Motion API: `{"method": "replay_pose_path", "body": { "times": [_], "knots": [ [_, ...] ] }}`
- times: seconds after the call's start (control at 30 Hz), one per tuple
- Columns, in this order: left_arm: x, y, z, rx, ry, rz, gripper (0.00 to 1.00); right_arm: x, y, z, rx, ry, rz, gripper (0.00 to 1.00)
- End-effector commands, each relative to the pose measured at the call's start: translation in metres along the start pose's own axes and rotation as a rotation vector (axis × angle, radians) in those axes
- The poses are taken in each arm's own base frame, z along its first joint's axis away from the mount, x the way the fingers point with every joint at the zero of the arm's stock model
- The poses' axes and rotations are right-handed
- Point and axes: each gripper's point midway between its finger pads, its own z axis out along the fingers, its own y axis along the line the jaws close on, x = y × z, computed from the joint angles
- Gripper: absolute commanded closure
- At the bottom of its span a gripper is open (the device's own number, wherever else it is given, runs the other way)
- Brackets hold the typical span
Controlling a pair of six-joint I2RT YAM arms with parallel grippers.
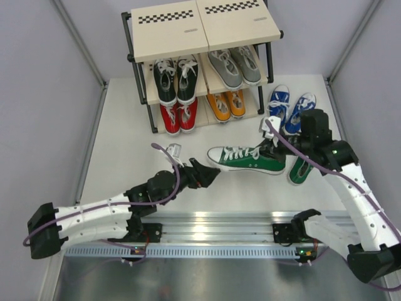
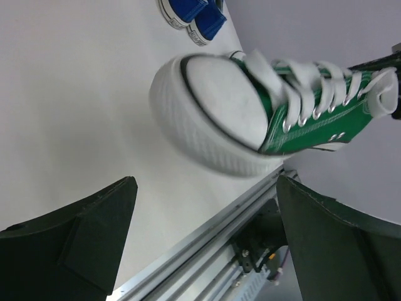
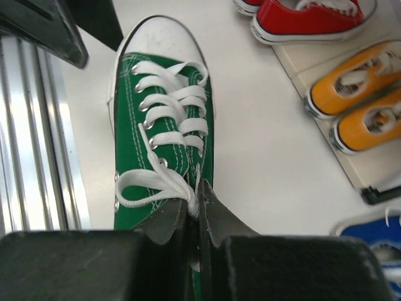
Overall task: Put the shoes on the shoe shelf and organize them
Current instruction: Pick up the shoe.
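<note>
Pinching the collar of one green shoe [image 1: 245,160] beside its lace bow, the right gripper [image 3: 195,210] is seen with its fingers closed tight on the canvas. That shoe is held over the middle of the worktop, nearer the near edge than the far one, with its white toe cap pointed toward the left edge; the sole is lifted clear of the surface. The left gripper [image 1: 212,177] is spread wide just short of that toe, and nothing is held between its fingers. The second green shoe [image 1: 299,170] is found closer to the right edge, partly hidden by the right arm. The blue pair [image 1: 279,101] is stood on the worktop toward the far right corner, just beside the shoe shelf [image 1: 169,37], which is set against the far edge. On its middle board the black pair [image 1: 166,81] and the grey pair [image 1: 225,69] are placed, and on the lowest board the red pair [image 1: 170,118] and the orange pair [image 1: 219,106].
</note>
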Motion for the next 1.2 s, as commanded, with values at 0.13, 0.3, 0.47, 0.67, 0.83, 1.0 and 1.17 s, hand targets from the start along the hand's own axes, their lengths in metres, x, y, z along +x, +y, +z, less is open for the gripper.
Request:
{"method": "replay_pose_path", "body": {
  "times": [0.13, 0.3, 0.47, 0.67, 0.83, 1.0, 1.17],
  "knots": [
    [-0.038, -0.066, 0.013, 0.199, -0.124, -0.298, 0.02, -0.052, 0.014, 0.033, -0.095, -0.160, -0.125, 1.00],
    [-0.044, -0.042, 0.015, 0.133, -0.207, -0.348, 0.02, -0.053, 0.026, 0.035, -0.147, -0.183, -0.126, 1.00],
    [-0.059, -0.037, 0.007, 0.180, -0.306, -0.439, 0.02, -0.047, 0.035, 0.037, -0.186, -0.189, -0.139, 1.00],
    [-0.059, -0.041, 0.009, 0.195, -0.302, -0.443, 0.19, -0.039, 0.035, 0.042, -0.202, -0.161, -0.113, 1.00],
    [-0.063, -0.036, 0.003, 0.198, -0.322, -0.438, 0.56, -0.028, 0.035, 0.041, -0.188, -0.116, -0.121, 0.98],
    [-0.068, -0.028, -0.006, 0.176, -0.348, -0.413, 1.00, -0.017, 0.038, 0.039, -0.190, -0.072, -0.108, 0.82],
    [-0.069, -0.015, -0.018, 0.170, -0.376, -0.390, 1.00, -0.011, 0.032, 0.029, -0.141, 0.001, -0.089, 0.34]
  ]
}}
